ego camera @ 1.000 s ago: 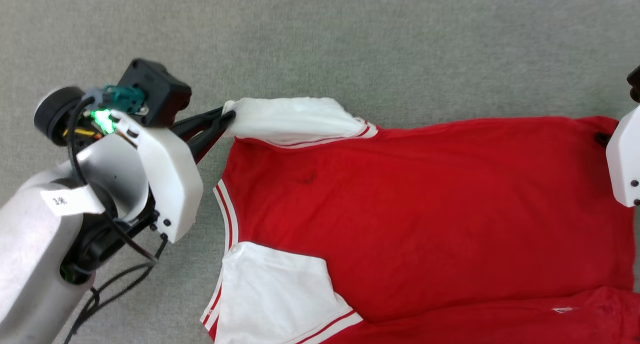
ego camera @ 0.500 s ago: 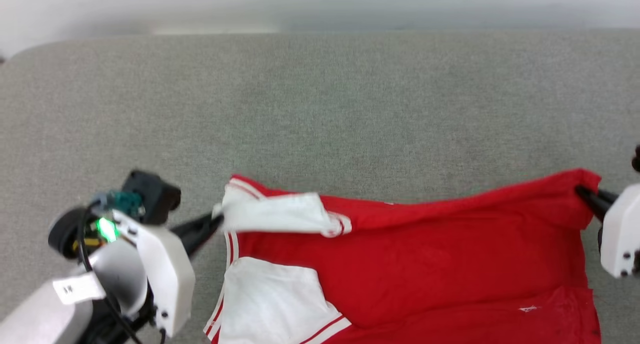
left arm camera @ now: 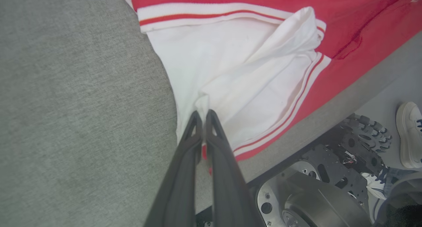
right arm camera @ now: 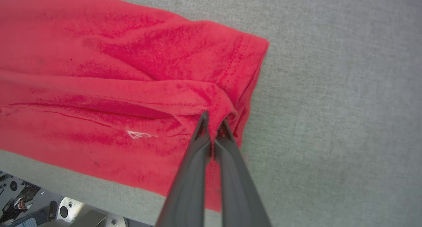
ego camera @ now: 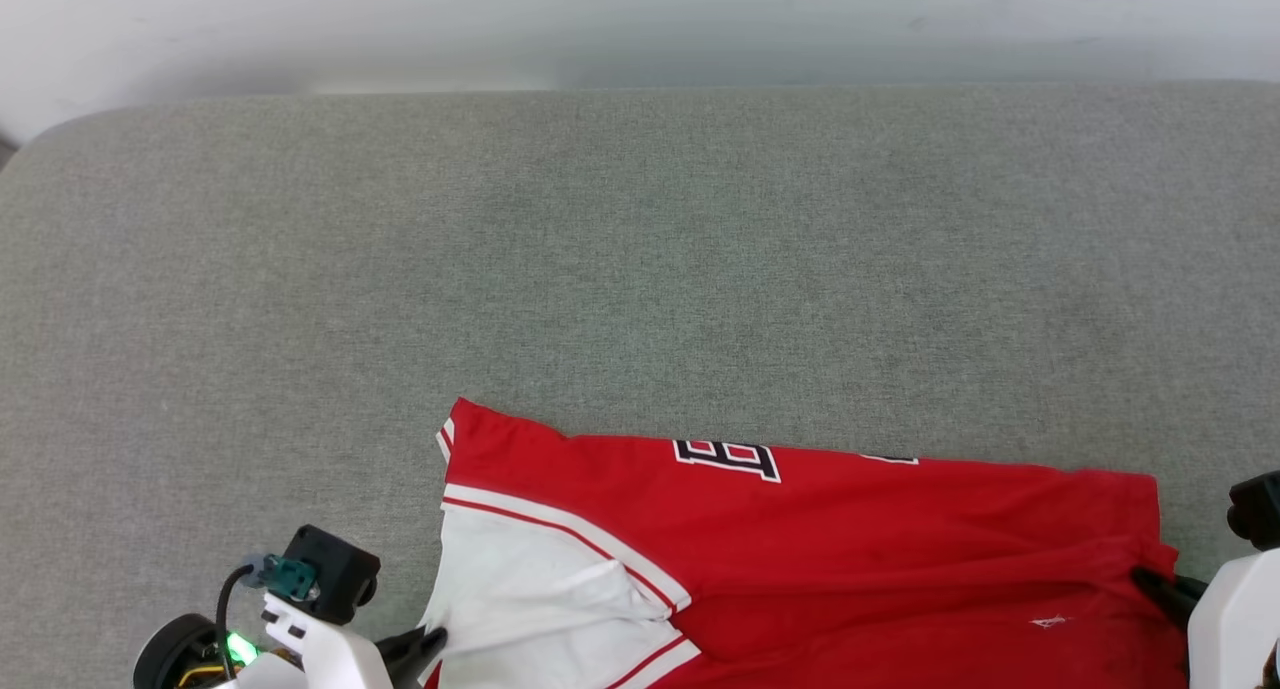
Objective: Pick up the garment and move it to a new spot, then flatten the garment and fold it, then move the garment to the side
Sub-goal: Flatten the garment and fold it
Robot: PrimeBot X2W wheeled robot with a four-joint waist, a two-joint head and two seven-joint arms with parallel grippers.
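In the head view, the red garment [ego camera: 850, 549] lies along the near edge of the grey table [ego camera: 640, 269]. The left gripper [ego camera: 425, 644] reaches in low from the lower left and the right gripper [ego camera: 1150, 579] from the lower right. In the left wrist view, the left gripper [left arm camera: 201, 114] is closed and pinches a fold of the white sleeve [left arm camera: 250, 69]. In the right wrist view, the right gripper [right arm camera: 213, 120] is closed on a bunched red corner of the garment [right arm camera: 99, 72].
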